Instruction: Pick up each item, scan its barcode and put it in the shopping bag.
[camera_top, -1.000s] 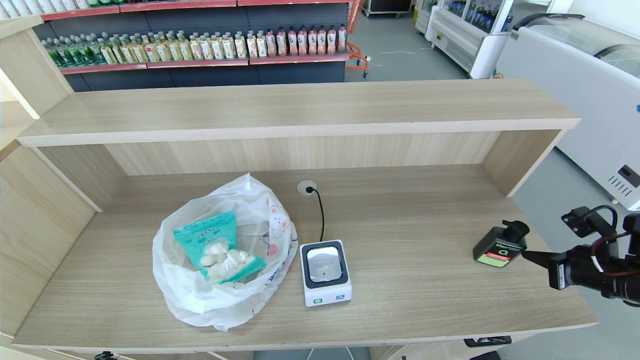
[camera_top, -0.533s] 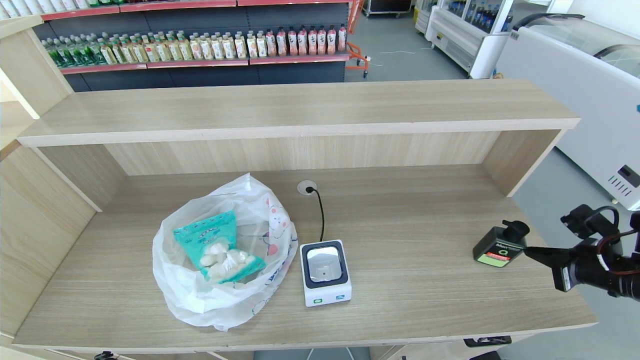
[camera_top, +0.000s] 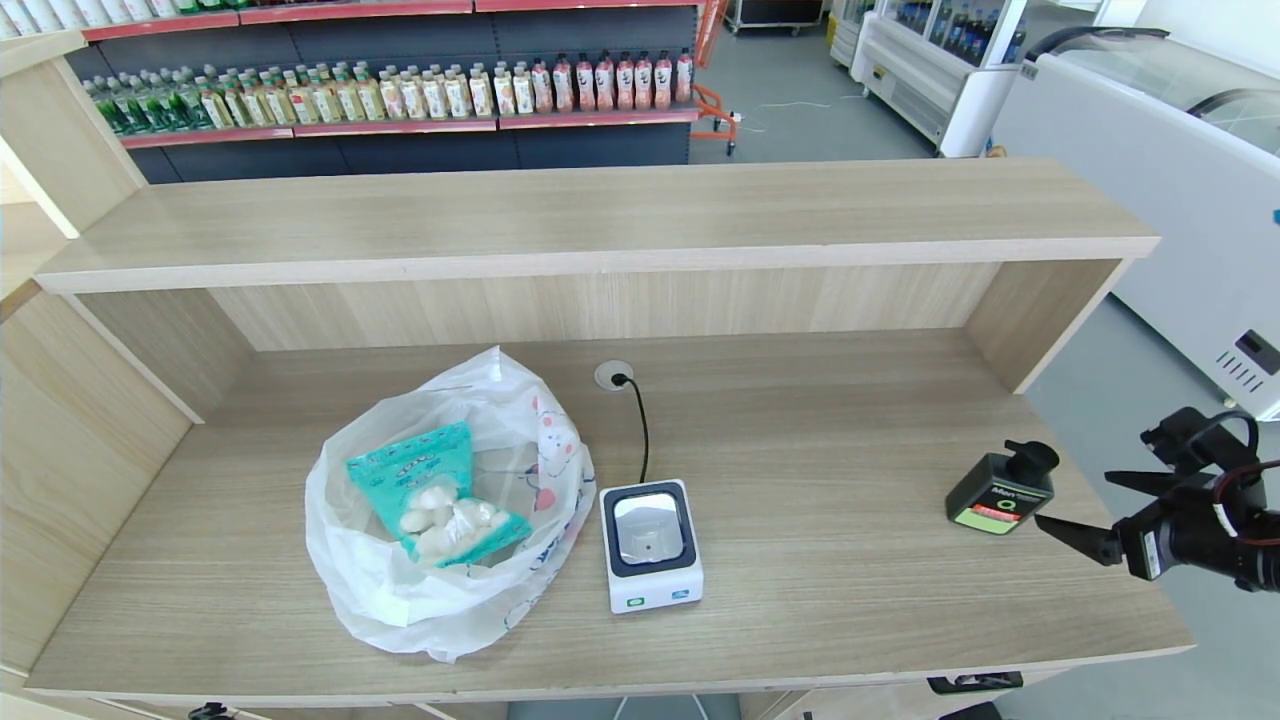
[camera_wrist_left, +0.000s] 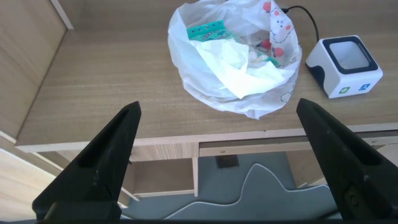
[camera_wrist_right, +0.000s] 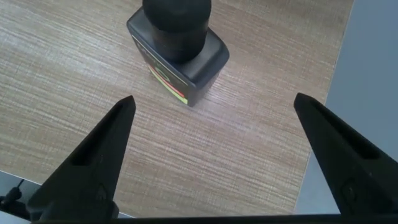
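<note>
Bottle (camera_top: 998, 492), dark, squat, black-capped: stands upright near the tabletop's (camera_top: 850, 450) right edge, right hand (camera_top: 1073, 498) just beside it with fingers apart; likely rigid, smooth, fairly light, so best gripped across its flat body sides.

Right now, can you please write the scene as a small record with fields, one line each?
dark bottle: stands at right end of the counter, not gripped
right tool: open, beside the bottle, apart from it
left tool: open, empty, short of the counter's front edge
shopping bag: open, left of the scanner
teal packet: inside the bag
scanner: mid-counter, window bare
</note>
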